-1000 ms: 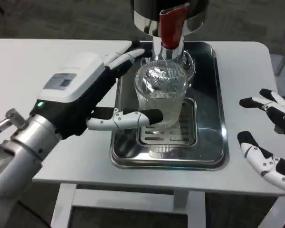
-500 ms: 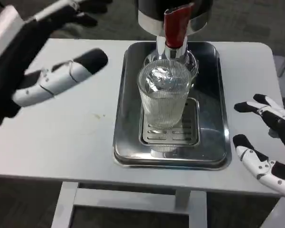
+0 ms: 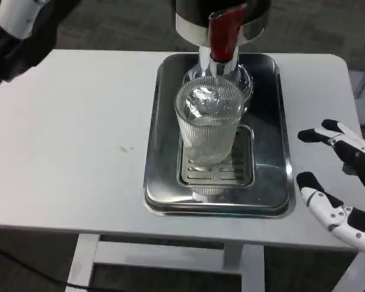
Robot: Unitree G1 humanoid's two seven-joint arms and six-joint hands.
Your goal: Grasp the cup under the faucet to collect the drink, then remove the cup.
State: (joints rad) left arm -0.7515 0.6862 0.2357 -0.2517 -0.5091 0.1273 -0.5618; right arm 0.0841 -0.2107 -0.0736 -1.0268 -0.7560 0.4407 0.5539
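A clear ribbed cup (image 3: 208, 128) stands upright on the slotted grate of a steel drip tray (image 3: 156, 152), right under the dispenser's faucet (image 3: 218, 59) with its red lever (image 3: 223, 29). Nothing touches the cup. Part of my left hand (image 3: 17, 23), white and black, shows at the top left corner, far from the cup; its fingers are cut off by the frame edge. My right hand (image 3: 337, 179) hovers at the table's right edge, fingers apart and holding nothing, a hand's width from the tray.
The white table (image 3: 79, 134) stretches left of the tray with a small speck on it (image 3: 125, 148). The dispenser's chrome body (image 3: 194, 18) rises behind the cup. Grey carpet lies beyond the table.
My left hand let go of the cup, then pulled up and away to the top left corner. The cup stays under the faucet. My right hand barely moved.
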